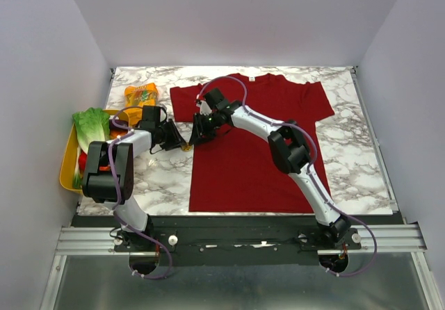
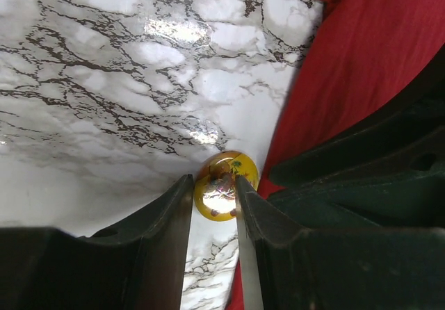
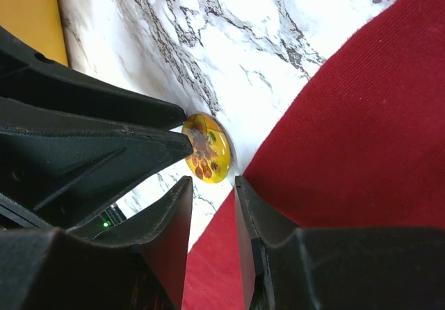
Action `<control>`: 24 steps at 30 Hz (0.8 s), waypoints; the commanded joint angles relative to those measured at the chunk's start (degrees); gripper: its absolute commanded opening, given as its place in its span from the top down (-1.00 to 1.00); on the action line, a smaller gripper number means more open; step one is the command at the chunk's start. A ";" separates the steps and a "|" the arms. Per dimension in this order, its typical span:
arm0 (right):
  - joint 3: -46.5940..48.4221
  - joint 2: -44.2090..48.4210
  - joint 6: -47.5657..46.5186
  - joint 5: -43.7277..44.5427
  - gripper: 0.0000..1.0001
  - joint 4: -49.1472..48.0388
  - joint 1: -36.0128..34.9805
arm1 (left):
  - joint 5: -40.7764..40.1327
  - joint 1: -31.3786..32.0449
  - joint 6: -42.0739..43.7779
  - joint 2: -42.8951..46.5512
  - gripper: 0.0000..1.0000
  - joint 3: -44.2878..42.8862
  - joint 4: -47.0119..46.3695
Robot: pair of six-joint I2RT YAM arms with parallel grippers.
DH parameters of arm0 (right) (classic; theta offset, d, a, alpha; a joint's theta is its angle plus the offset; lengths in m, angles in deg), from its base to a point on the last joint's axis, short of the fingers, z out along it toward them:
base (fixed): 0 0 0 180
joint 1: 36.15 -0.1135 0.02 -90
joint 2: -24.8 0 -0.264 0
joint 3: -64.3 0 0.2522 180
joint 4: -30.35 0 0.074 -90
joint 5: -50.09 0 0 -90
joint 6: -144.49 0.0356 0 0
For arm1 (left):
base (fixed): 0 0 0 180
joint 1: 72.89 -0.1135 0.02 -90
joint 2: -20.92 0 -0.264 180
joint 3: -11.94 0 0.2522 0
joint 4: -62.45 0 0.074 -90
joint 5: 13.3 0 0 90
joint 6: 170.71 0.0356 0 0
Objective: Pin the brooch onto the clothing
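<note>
Left wrist view: left claw (image 2: 213, 180) closing on brooch (image 2: 221, 174) beside clothing (image 2: 368, 67) edge, over marble worktop (image 2: 104, 80). Right claw (image 3: 213, 180) slightly parted, empty, tips near brooch.

A dark red T-shirt (image 1: 278, 164) lies flat on the marble tabletop (image 1: 348, 178). At its left edge the left hand (image 1: 179, 144) and the right hand (image 1: 195, 137) meet, with a tiny yellow brooch (image 1: 185, 146) between them. Farther left sit an orange snack packet (image 1: 141, 94) and a yellow tray (image 1: 67, 167) with lettuce (image 1: 90, 126).
</note>
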 commanded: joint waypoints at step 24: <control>3.26 -5.20 6.92 -3.42 0.27 -2.55 -1.22 | 3.91 -0.52 -1.37 0.29 0.33 5.48 -1.58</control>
